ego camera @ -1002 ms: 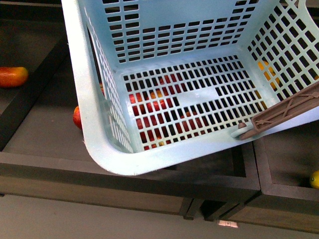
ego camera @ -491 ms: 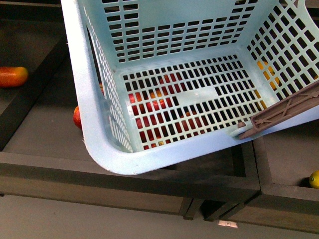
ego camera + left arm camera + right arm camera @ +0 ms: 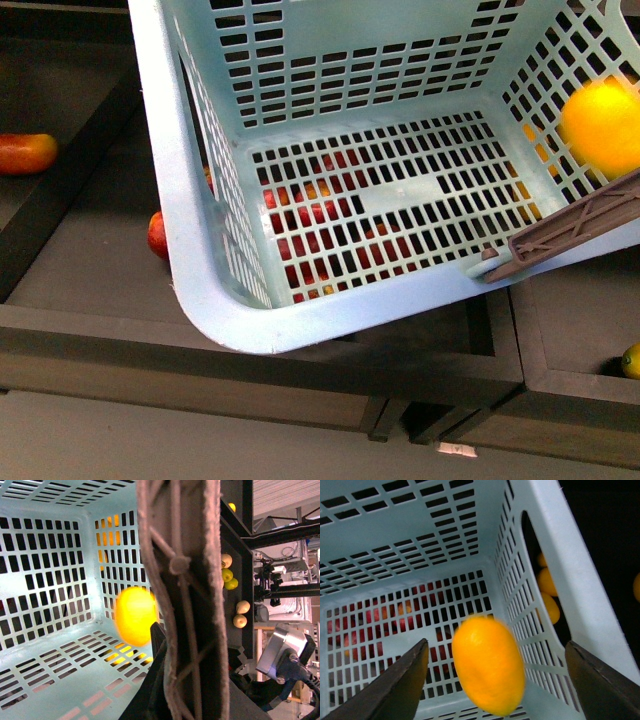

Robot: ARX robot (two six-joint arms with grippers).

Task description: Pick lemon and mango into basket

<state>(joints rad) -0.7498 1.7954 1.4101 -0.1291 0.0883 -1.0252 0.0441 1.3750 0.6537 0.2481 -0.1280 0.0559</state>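
Item, new since half a second ago: elongated smooth orange-yellow mango (image 3: pixel 489 672), blurred, in mid-air inside the light blue slotted plastic basket (image 3: pixel 190 230), near its right wall and above its floor.
My right gripper (image 3: pixel 495 647): fingers wide apart, touching nothing; mango released.
My left gripper (image 3: pixel 182 635): clamped on the brown lattice swing handle (image 3: pixel 185 570).
Outstanding: small bright yellow lemon (image 3: pixel 632 360), on the dark shelf, outside the basket.

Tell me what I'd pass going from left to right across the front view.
A red-orange fruit → a red fruit peeking out from behind the basket → the basket, at its left wall → the mango, blurred, by the basket's right wall → the lemon, cut off by the picture's edge.
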